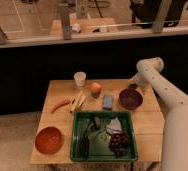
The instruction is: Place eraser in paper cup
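The paper cup [80,79] stands upright at the back of the wooden table [57,125], left of an orange fruit [95,89]. The eraser [108,102], a small blue-grey block, lies flat on the table between the fruit and a purple bowl [130,99]. My gripper [133,86] hangs at the end of the white arm, just behind the bowl's far rim and to the right of the eraser. It is open and holds nothing.
A green tray [79,150] at the front holds dark grapes [118,142], a white packet [114,125] and dark items. An orange bowl [49,140] sits front left. A carrot [60,105] and a banana [78,101] lie left of the eraser.
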{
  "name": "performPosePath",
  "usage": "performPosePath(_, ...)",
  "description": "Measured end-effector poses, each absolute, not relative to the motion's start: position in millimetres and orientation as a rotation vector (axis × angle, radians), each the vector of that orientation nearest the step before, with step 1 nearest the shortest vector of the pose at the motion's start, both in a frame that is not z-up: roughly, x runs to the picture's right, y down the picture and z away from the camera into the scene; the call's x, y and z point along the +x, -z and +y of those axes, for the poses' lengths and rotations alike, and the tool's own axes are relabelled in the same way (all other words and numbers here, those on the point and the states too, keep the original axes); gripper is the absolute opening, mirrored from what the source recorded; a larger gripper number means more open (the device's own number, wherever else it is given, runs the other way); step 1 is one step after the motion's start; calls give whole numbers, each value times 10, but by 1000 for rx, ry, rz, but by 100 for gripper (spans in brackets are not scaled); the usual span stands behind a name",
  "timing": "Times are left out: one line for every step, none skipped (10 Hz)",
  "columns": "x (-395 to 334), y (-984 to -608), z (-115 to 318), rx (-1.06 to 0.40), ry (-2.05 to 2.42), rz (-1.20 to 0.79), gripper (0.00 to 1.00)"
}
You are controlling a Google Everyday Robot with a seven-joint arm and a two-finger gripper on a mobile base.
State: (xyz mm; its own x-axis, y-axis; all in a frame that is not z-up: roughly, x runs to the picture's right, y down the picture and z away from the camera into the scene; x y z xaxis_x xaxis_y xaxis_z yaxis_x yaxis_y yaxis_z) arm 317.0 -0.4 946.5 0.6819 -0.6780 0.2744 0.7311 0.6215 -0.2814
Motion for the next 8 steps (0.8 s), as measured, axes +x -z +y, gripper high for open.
performPosePath(3209,-9458,-2,-390,813,-140,80)
performPosePath(3182,-9462,-2,-389,811,-145,80)
performPosePath(3166,-9466,-8,-391,813,-147,80)
performPosePath(3208,-9499,19,-416,829,-147,80)
performPosePath(3232,-9586,66,-449,842,-147,80)
performPosePath(3264,-9720,148,-489,848,-144,80)
performPosePath(3346,-9798,226,-526,846,-135,80)
performPosePath(3411,-9835,259,-549,841,-128,80)
